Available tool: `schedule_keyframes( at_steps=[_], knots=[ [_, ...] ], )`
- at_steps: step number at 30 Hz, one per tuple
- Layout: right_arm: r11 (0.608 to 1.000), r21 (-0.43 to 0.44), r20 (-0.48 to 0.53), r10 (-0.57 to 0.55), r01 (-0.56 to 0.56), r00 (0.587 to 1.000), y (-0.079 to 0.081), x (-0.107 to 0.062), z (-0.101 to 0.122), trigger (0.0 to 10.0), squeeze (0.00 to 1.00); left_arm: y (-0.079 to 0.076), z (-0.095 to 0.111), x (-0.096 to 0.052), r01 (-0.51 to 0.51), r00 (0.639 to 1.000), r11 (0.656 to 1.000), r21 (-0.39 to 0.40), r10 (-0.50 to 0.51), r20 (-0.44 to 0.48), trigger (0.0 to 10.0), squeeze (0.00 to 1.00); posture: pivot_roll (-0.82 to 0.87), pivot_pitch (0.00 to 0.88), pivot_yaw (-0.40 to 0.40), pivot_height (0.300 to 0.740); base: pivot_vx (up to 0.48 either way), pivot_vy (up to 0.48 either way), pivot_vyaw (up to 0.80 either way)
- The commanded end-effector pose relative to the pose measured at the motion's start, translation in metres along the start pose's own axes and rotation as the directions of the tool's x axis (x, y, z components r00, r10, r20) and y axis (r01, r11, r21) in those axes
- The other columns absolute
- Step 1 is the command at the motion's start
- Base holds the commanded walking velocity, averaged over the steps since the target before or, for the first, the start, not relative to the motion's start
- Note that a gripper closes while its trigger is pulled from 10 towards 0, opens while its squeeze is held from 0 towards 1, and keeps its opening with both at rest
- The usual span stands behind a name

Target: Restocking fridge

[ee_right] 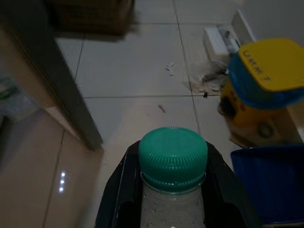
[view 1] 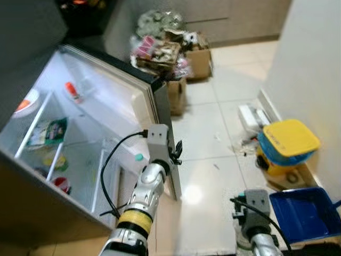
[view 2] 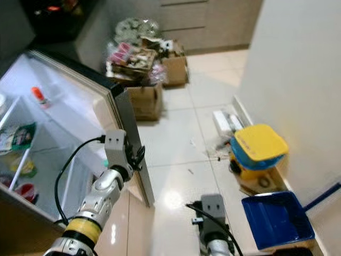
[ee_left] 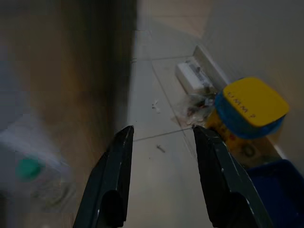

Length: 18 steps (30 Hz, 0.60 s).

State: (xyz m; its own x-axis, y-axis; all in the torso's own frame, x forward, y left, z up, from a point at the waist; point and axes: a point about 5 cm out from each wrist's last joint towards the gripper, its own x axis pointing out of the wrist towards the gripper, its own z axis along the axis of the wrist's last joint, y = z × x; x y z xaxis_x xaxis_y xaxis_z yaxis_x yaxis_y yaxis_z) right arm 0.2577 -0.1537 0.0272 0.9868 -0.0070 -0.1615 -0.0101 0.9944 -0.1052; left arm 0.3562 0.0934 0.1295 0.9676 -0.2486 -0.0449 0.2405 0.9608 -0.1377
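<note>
- Two grippers: left gripper spread and empty beside fridge door edge, likely keeping it open
- right gripper clamps green-capped bottle upright, ready for shelving

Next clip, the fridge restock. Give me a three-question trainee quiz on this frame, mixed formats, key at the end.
1. True or false: the right gripper is shut on a bottle with a green cap.
2. Multiple choice: the left gripper is
A. shut on a carton
B. open, holding nothing, beside the edge of the open fridge door
C. resting in the blue tray
3. Fill in: the blue container by the wall has a ____ lid.

Key: 1 true; 2 B; 3 yellow.
</note>
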Motion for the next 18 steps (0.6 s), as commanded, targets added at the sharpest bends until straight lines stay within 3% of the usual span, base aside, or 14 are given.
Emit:
schedule_keyframes(
  at_steps=[1, 11, 14, 18],
  knots=[
    [1.0, 0.008, -0.022, 0.002, -0.002, 1.0, 0.002, -0.005, -0.006, 10.0, 0.0, 0.024, -0.019, -0.014, -0.064, 0.996, 0.997, 0.044, 0.066, -0.06, 10.0, 0.0, -0.16, 0.205, 0.082, 0.707, 0.0, 0.0, 0.0],
    [1.0, 0.008, -0.023, 0.0, 0.0, 1.0, 0.002, -0.003, -0.005, 10.0, 0.0, 0.051, -0.037, -0.044, -0.111, 0.988, 0.99, 0.09, 0.12, -0.101, 10.0, 0.0, -0.16, 0.201, 0.085, 0.707, 0.0, 0.0, 0.0],
    [1.0, 0.007, -0.02, 0.001, -0.001, 1.0, 0.002, -0.001, -0.004, 10.0, 0.0, 0.066, -0.042, -0.054, -0.207, 0.97, 0.969, 0.133, 0.221, -0.105, 10.0, 0.0, -0.15, 0.196, 0.085, 0.707, 0.0, 0.0, 0.0],
    [1.0, 0.006, -0.011, 0.005, -0.005, 1.0, 0.003, 0.0, -0.002, 10.0, 0.0, 0.068, -0.05, -0.06, -0.204, 0.966, 0.968, 0.146, 0.223, -0.134, 10.0, 0.0, -0.15, 0.191, 0.084, 0.707, 0.0, 0.0, 0.0]
  ],
)
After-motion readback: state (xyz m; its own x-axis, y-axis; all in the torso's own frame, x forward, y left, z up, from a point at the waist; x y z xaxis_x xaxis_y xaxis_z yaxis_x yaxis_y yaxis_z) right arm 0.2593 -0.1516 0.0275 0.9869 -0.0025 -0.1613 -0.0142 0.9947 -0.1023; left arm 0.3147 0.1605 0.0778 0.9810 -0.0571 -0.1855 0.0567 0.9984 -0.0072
